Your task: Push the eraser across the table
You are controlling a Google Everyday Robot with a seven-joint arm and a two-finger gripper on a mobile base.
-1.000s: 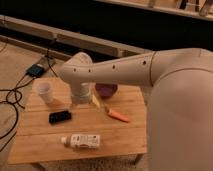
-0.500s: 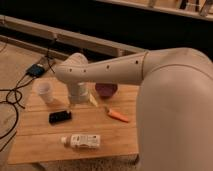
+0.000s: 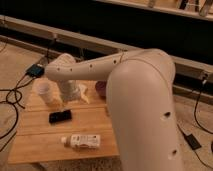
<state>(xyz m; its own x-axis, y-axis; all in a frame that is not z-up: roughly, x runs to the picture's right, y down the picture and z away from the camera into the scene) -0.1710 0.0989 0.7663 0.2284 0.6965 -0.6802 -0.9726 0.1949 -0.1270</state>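
Observation:
The eraser (image 3: 60, 116), a small flat black block, lies on the left-middle of the table (image 3: 35, 134), a low table with a light wooden plank top. My white arm sweeps in from the right and bends down over the table's back. The gripper (image 3: 70, 96) hangs at the end of the arm, just behind and slightly right of the eraser and apart from it. The arm hides the right part of the table.
A white cup (image 3: 44, 92) stands at the back left. A white bottle (image 3: 83, 141) lies on its side near the front edge. A pale yellow object (image 3: 84, 94) and a purple bowl (image 3: 101, 89) sit to the right of the gripper. Cables and a teal box (image 3: 36, 71) lie on the floor to the left.
My arm's bulk has spread further left over the table's right side and now hides the orange object. The eraser, cup and bottle have not moved on the table.

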